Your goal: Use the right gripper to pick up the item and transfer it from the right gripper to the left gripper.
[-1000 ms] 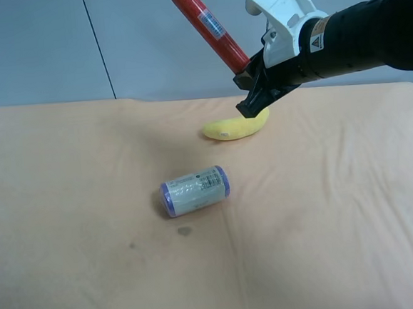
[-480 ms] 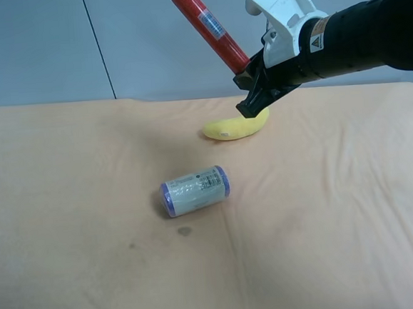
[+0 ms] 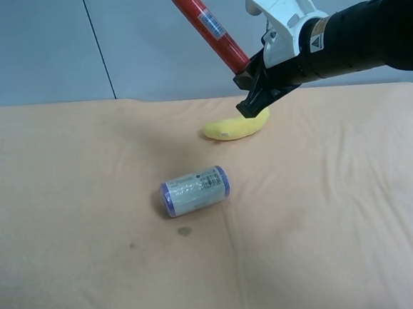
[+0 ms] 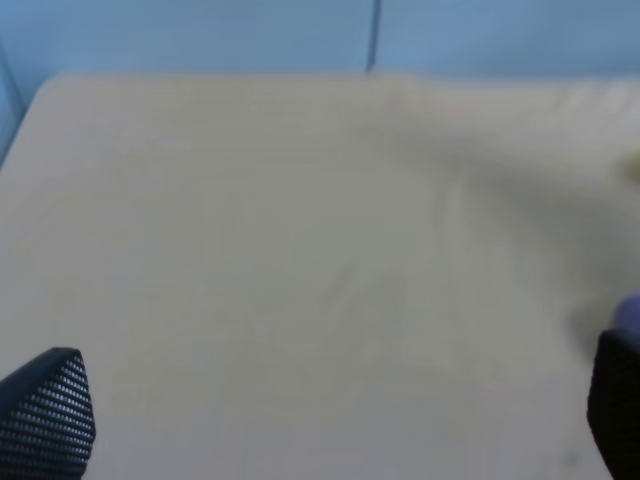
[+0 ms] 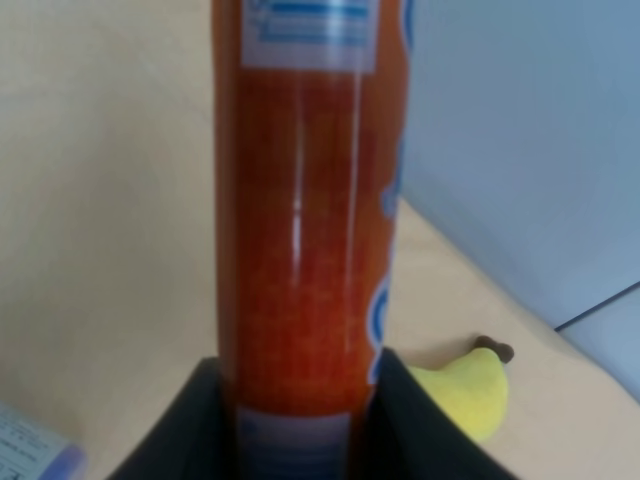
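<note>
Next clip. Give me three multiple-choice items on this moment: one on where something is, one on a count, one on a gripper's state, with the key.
1. Where is the yellow plush banana?
A. In a gripper.
B. On the table, apart from the purple-ended roll.
C. On top of the roll.

2. How many things lie on the table?
A. One.
B. Two.
C. Three.

3. What is the right gripper doing?
A. Open and empty.
B. Shut on the banana.
C. Shut on the red sausage stick, held off the table.

Key:
1 B: the banana lies on the cloth with a gap to the roll.
2 B: only the banana and the roll rest there.
3 C: the right wrist view shows both fingers against the stick's end.
</note>
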`<act>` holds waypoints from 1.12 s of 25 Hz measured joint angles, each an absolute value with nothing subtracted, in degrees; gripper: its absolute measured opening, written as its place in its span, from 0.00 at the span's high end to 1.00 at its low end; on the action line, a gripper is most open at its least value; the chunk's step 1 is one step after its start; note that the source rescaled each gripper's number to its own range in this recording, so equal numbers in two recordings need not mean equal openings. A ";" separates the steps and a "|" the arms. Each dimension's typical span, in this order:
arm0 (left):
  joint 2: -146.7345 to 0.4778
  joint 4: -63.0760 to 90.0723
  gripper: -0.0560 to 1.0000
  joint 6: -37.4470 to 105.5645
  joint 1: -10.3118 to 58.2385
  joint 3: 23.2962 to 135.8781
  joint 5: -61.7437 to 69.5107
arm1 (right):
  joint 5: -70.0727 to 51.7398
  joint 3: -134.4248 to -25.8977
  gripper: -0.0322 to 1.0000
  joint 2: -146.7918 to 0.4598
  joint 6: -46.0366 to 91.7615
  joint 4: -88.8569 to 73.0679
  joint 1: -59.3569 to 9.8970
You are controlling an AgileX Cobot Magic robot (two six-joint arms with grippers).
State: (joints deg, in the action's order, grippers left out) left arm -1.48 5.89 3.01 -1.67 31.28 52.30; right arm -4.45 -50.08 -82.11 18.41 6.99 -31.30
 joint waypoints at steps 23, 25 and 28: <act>-39.92 67.15 0.00 44.47 -1.67 31.34 32.62 | -4.45 -50.08 0.96 -82.11 18.41 6.94 -31.30; -41.86 71.19 0.00 49.65 -1.67 31.39 32.60 | -4.45 -50.08 0.96 -82.11 18.41 6.94 -31.30; -44.46 73.05 0.00 55.44 -1.67 32.55 32.52 | -4.45 -50.08 0.96 -82.11 18.41 6.94 -31.30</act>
State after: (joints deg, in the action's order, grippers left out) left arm -44.46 73.05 55.44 -1.67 32.55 32.52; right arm -4.45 -50.08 -82.11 18.41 6.94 -31.30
